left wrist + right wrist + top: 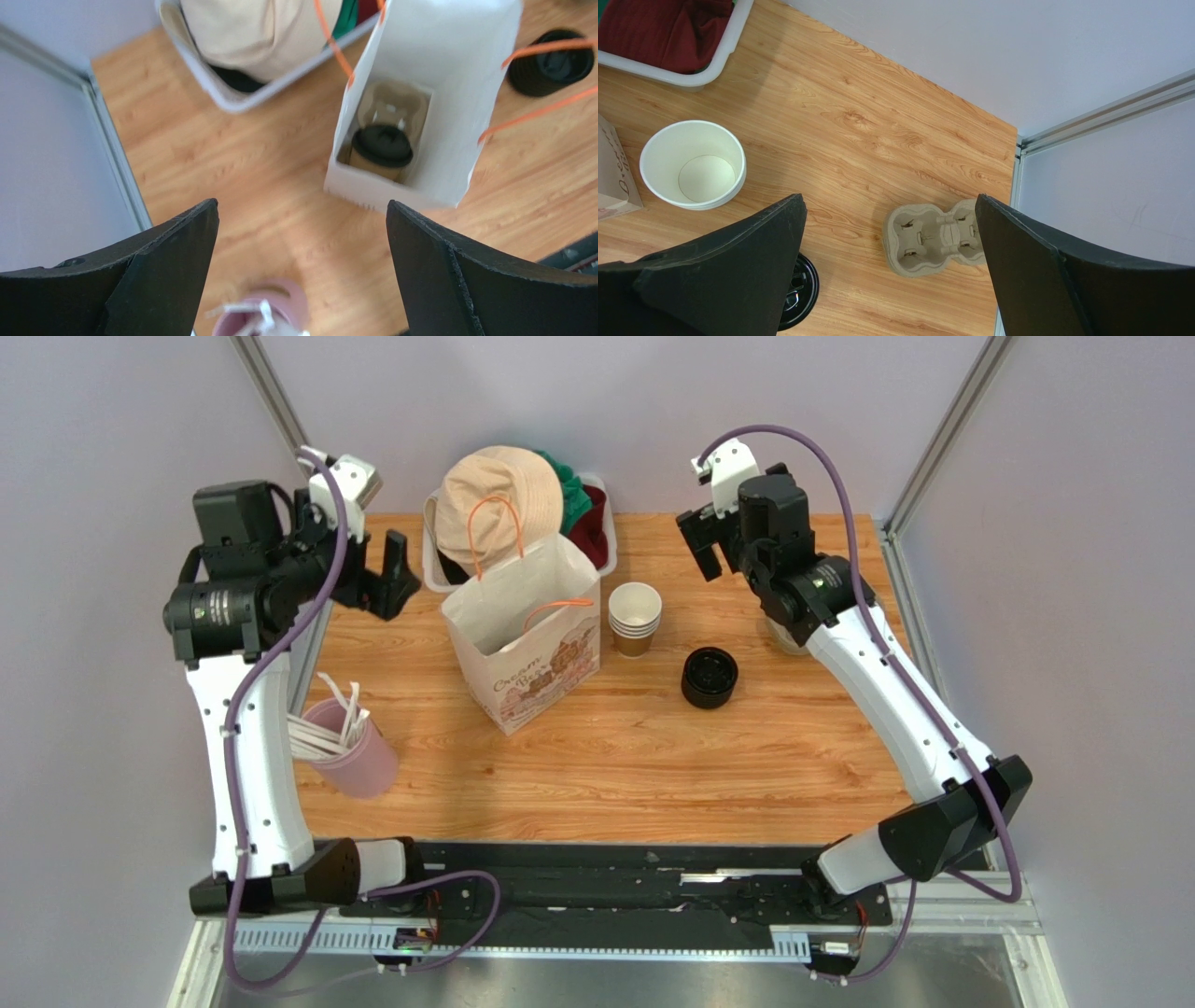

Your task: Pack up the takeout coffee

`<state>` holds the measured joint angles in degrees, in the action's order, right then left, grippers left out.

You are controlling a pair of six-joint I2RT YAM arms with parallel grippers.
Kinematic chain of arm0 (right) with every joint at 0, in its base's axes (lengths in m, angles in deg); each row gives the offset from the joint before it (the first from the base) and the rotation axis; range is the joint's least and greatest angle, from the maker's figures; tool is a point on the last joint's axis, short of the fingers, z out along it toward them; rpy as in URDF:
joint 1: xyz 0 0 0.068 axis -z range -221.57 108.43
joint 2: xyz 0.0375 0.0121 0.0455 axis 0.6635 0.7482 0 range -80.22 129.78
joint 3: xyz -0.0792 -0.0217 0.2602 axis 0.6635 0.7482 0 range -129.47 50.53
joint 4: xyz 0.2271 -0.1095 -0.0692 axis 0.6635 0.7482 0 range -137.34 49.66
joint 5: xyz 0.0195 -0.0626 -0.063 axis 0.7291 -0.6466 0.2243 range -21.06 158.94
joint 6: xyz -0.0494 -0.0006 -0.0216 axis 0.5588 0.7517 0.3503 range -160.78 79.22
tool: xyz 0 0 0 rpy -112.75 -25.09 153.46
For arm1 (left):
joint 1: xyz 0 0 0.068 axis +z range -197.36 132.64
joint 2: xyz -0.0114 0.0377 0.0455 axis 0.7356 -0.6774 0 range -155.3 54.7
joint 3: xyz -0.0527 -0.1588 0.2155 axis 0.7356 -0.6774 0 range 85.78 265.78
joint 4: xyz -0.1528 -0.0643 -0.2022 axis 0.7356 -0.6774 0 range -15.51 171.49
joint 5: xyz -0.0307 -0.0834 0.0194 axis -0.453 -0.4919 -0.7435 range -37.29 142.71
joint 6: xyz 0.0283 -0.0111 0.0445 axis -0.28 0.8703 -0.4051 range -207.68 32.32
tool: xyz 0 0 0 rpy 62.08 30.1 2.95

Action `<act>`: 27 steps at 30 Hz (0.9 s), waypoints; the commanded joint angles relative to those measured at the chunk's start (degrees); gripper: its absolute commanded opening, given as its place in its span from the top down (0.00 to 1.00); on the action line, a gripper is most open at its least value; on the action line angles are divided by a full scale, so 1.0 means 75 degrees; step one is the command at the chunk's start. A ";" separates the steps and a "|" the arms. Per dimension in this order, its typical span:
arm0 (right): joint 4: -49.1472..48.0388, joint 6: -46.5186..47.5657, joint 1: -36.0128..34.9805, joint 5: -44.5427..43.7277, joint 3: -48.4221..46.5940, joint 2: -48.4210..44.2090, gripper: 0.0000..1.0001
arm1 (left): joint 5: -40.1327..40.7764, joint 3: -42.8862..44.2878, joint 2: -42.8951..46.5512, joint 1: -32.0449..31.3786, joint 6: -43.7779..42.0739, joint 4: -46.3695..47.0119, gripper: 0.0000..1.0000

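Observation:
The takeout coffee (381,145), a kraft-brown cup with a black lid, stands in a pulp carrier at the bottom of the white paper bag (449,77). In the top view the bag (526,637) stands upright mid-table and its walls hide the cup. My left gripper (302,210) is open and empty, off the bag's left side above bare wood; the top view shows it (386,577) raised near the table's left edge. My right gripper (890,203) is open and empty too, held high (701,546) over the back right of the table.
A stack of empty paper cups (634,616) and a stack of black lids (709,676) stand right of the bag. A pulp carrier (934,238) lies near the right edge. The pink cup of straws (351,746) is front left. A white bin (601,511) of cloth sits behind.

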<state>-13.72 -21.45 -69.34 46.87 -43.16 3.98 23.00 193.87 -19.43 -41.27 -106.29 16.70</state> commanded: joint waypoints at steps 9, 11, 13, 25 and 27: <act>-0.0019 0.0094 0.0046 0.0164 0.0257 -0.0516 0.01 | -0.1028 -0.2072 0.0755 0.3183 -0.1771 -0.1801 0.01; -0.0019 0.0117 0.0046 0.0153 0.0316 -0.0551 0.01 | -0.1089 -0.2189 0.0697 0.3301 -0.1912 -0.1954 0.01; -0.0030 0.0129 0.0046 0.0164 0.0351 -0.0586 0.01 | -0.0996 -0.2295 0.0731 0.3325 -0.2018 -0.1897 0.01; 0.0027 -0.0232 0.0595 0.0993 0.0340 -0.0411 0.01 | -0.0386 -0.3103 0.0649 0.3711 -0.1691 -0.0913 0.16; 0.0145 -0.0362 0.0795 0.1358 0.0188 -0.0318 0.01 | -0.0409 -0.3186 0.0661 0.3723 -0.1714 -0.0818 0.18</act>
<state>-13.32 -21.49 -66.67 51.18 -40.21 1.42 20.26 170.88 -14.64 -14.52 -118.48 7.06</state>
